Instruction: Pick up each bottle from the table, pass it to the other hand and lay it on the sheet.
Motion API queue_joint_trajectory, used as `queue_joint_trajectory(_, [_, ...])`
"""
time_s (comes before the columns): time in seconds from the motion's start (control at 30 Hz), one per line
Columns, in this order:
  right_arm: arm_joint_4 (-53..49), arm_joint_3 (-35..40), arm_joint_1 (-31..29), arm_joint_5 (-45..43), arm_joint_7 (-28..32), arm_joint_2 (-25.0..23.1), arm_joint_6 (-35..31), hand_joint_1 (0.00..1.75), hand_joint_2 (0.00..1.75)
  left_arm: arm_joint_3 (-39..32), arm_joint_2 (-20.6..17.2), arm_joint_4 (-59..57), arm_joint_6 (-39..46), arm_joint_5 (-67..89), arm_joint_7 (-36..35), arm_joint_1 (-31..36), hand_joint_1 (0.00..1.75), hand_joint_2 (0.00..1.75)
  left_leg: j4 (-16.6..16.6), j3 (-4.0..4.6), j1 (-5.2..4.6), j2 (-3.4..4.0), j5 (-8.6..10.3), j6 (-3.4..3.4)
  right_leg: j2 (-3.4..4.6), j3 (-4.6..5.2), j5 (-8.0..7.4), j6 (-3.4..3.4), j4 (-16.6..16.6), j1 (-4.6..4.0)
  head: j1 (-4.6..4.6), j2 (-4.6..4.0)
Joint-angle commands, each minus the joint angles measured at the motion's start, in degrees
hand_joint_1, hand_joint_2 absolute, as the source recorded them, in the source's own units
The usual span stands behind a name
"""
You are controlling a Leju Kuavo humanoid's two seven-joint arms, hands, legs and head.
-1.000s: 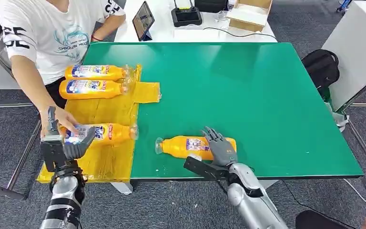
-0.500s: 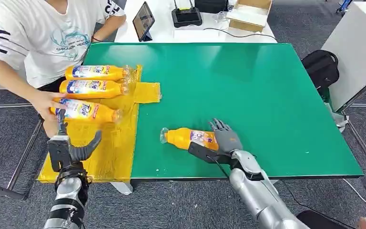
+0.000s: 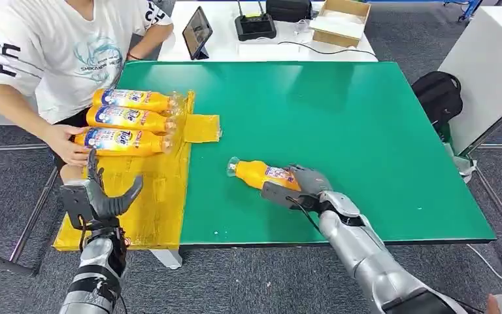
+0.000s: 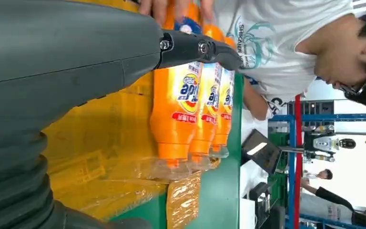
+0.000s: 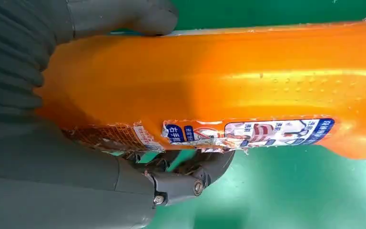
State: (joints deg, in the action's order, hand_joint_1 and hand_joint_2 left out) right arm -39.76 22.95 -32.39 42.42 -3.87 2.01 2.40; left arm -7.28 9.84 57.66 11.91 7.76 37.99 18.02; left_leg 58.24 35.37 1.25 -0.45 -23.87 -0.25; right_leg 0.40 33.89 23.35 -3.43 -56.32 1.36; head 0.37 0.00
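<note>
The orange bottle (image 3: 262, 174) lay tilted on the green surface (image 3: 366, 137), its clear cap end pointing toward the yellow sheet (image 3: 150, 190), its base hidden inside the right robot hand (image 3: 304, 184). In the right wrist view the bottle (image 5: 248, 90) showed a torn label, with the thumb on one side of the body and the dark fingers (image 5: 195, 169) wrapped under the other; the cap end was cut off at the picture's edge. Whether the bottle rested on the surface or was lifted off it could not be told.

Three further bottles (image 3: 125, 120) lay side by side on the far part of the sheet, caps toward the middle of the surface. A person's hand (image 3: 65, 144) gripped the base of the nearest of the three. A small yellow flap (image 3: 202, 128) lay on the green just beside the sheet.

Open green surface extended to the right of and beyond the held bottle. The near part of the sheet carried nothing.

The left robot hand (image 3: 101, 199) hovered over the near left part of the sheet, fingers spread apart, holding nothing. In the left wrist view the left robot hand (image 4: 66, 71) covered much of the sheet
</note>
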Motion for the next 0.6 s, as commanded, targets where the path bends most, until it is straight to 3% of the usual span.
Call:
queue_joint_trajectory(0.03, [7.7, 2.6, 1.5, -2.9, 1.5, 0.3, 1.2, 1.75, 1.75, 0.0, -0.2, -5.8, -0.2, -0.4, -0.6, 2.5, 0.0, 1.75, -0.1, -0.12, 0.03, -0.13, 0.02, 0.04, -0.17, -0.19, 0.02, 0.1, 0.1, -0.06, 0.02, 0.0])
queue_joint_trajectory(0.17, [5.7, 1.8, 2.5, -5.1, 3.8, 0.2, 0.2, 1.75, 1.75, 0.2, -0.2, -5.7, -0.1, -0.4, -0.7, 2.3, 0.0, 1.75, -0.1, -0.18, 0.06, -0.12, 0.03, 0.08, -0.24, -0.27, 0.0, 0.19, 0.2, -0.1, 0.02, 0.0])
queue_joint_trajectory(0.2, [1.8, -0.5, 4.3, -8.5, 7.1, -0.5, -2.3, 1.75, 1.75, 0.4, -0.3, -4.8, 0.0, -0.4, -0.7, 1.6, 0.0, 1.75, -0.1, -0.17, 0.05, -0.08, 0.03, 0.06, -0.21, -0.24, 0.0, 0.16, 0.2, -0.09, 0.02, 0.0])
queue_joint_trajectory(0.27, [-2.1, -1.2, 5.8, -9.9, 8.0, -0.8, -3.7, 1.75, 1.75, 0.4, -0.3, -4.0, -0.1, -0.5, -0.9, 0.9, 0.0, 1.75, -0.1, -0.18, 0.05, -0.03, 0.02, 0.06, -0.19, -0.23, -0.01, 0.18, 0.2, -0.1, 0.02, 0.0])
queue_joint_trajectory(0.33, [-12.2, -5.5, 10.2, -13.6, 16.0, -3.0, -11.4, 1.75, 1.75, 1.1, 0.1, -2.2, -0.7, -0.4, -1.1, -0.3, 0.0, 1.75, -0.1, -0.17, 0.06, 0.07, 0.0, 0.05, -0.13, -0.21, -0.01, 0.17, 0.2, -0.1, 0.02, 0.0])
queue_joint_trajectory(0.37, [-14.9, -5.4, 11.1, -13.4, 15.0, -3.1, -11.2, 1.75, 1.75, 1.3, 0.3, -1.6, -0.6, -0.3, -1.3, -0.6, 0.0, 1.75, -0.1, -0.12, 0.05, 0.16, -0.03, 0.02, -0.02, -0.12, -0.04, 0.19, 0.1, -0.08, 0.02, 0.0])
queue_joint_trajectory(0.43, [-25.6, -9.4, 15.4, -16.6, 21.8, -5.4, -18.3, 1.75, 1.75, 2.9, 0.9, -0.8, -2.3, -0.7, -2.6, -1.0, 0.0, 1.75, -0.1, -0.09, 0.04, 0.23, -0.06, 0.01, 0.1, -0.06, -0.04, 0.24, 0.1, -0.08, 0.02, 0.0])
queue_joint_trajectory(0.57, [-32.8, -11.0, 17.9, -18.4, 22.5, -6.5, -19.9, 1.75, 1.75, 4.6, 1.8, -0.3, -3.3, -1.5, -3.7, -0.9, 0.0, 1.75, 0.0, 0.4, -0.02, 0.04, -0.02, 0.03, -0.03, 0.38, 0.01, 0.18, -0.2, -0.01, -0.02, 0.0])
queue_joint_trajectory(0.6, [-35.1, -13.2, 18.8, -20.5, 28.1, -8.0, -24.3, 1.75, 1.75, 6.2, 1.8, -0.1, -6.7, -3.7, -5.3, -1.0, 0.0, 1.75, 0.0, 0.52, -0.03, 0.01, 0.05, 0.05, -0.04, 0.47, -0.01, 0.16, -0.2, 0.0, 0.0, 0.0])
